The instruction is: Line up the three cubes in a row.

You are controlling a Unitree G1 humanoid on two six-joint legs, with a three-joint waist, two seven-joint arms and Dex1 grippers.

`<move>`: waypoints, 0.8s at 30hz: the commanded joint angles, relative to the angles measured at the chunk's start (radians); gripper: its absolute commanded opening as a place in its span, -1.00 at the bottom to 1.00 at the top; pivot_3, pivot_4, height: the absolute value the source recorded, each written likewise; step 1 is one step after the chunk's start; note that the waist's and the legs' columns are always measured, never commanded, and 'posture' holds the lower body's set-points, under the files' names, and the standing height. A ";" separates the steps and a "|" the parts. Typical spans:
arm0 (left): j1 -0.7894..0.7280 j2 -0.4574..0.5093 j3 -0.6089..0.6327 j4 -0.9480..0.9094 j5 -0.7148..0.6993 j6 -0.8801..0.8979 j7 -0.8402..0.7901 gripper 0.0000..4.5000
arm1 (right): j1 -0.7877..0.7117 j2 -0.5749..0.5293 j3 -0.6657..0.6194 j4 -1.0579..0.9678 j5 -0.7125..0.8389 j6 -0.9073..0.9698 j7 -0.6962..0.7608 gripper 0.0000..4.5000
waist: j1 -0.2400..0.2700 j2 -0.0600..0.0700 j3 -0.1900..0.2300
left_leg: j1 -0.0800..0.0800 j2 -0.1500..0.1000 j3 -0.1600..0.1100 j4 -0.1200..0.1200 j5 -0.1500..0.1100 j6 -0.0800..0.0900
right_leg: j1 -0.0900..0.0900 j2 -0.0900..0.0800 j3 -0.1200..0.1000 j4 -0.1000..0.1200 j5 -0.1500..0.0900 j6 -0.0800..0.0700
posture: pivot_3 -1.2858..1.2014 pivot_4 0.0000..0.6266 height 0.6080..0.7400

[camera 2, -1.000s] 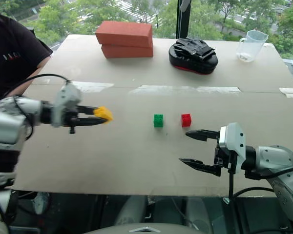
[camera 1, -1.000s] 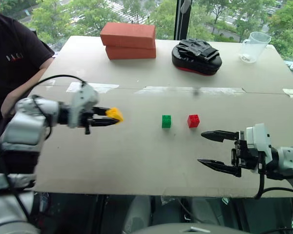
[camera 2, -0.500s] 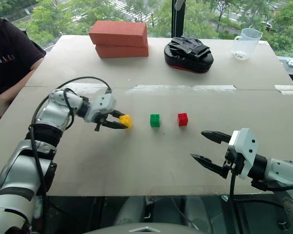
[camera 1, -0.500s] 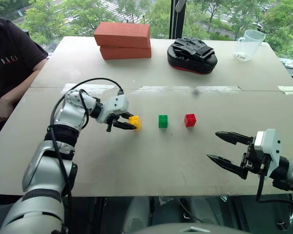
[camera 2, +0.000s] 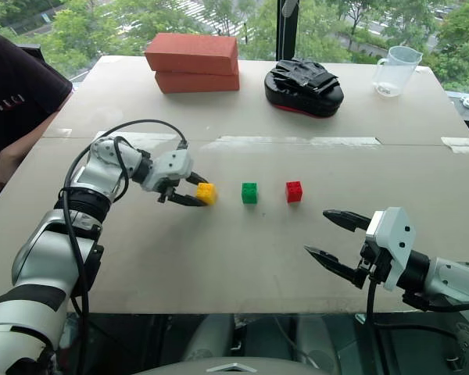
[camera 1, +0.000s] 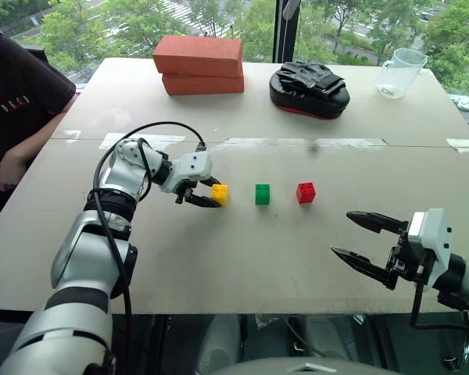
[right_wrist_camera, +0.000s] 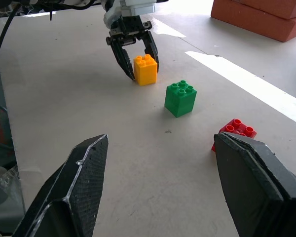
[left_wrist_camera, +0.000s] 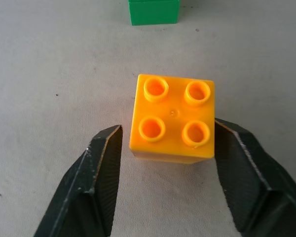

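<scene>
red cube (right_wrist_camera: 235, 132) half behind right hand (right_wrist_camera: 172, 197), lower edge hidden

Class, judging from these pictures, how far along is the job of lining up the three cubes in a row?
Nearly done: the yellow cube, green cube and red cube sit in a row on the table. In hand: the left gripper stands open around the yellow cube, a gap beside one finger. Left: drawing it clear. The right gripper hangs open, apart.

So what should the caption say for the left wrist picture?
Two open black fingers straddle the yellow cube on the table, green cube just beyond.
</scene>
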 commanded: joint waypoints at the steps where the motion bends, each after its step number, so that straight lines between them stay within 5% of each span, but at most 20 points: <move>1: -0.021 0.023 0.032 -0.029 -0.019 -0.006 -0.034 0.90 | 0.004 -0.011 -0.037 -0.033 0.017 0.000 -0.003 0.56 | 0.000 0.000 0.000 | 0.000 0.000 0.000 0.000 0.000 0.000 | 0.000 0.000 0.000 0.000 0.000 0.000 | 0.03 -0.52 1.00; 9: 0.196 0.151 0.180 -0.435 -0.174 0.298 -0.004 0.90 | 0.017 -0.024 -0.072 0.018 0.021 0.012 0.007 0.56 | -0.017 0.000 0.000 | 0.001 0.004 0.001 0.000 0.000 0.000 | 0.000 0.000 0.001 0.000 0.000 0.000 | 0.03 -0.52 1.00; 14: 0.652 0.215 0.477 -1.033 -0.360 0.711 0.235 0.90 | 0.055 -0.021 -0.126 0.106 -0.008 -0.019 0.049 0.56 | -0.029 0.002 0.000 | 0.002 0.006 0.001 0.000 -0.001 0.000 | 0.001 -0.003 0.004 0.000 0.000 0.000 | 0.03 -0.52 1.00; 18: 1.029 0.127 0.746 -1.368 -0.461 0.894 0.419 0.90 | 0.136 -0.018 -0.191 0.213 -0.055 -0.089 0.123 0.56 | -0.020 0.002 0.000 | 0.002 0.008 0.000 -0.001 -0.001 0.000 | 0.001 -0.008 0.004 -0.002 0.000 0.000 | 0.03 -0.52 1.00; 24: 1.321 0.002 0.920 -1.548 -0.540 0.949 0.559 0.90 | 0.202 -0.031 -0.265 0.367 -0.114 -0.186 0.222 0.56 | 0.008 0.003 -0.001 | 0.010 0.007 -0.001 -0.001 -0.001 0.000 | 0.010 -0.008 0.003 -0.004 -0.003 -0.005 | 0.03 -0.52 1.00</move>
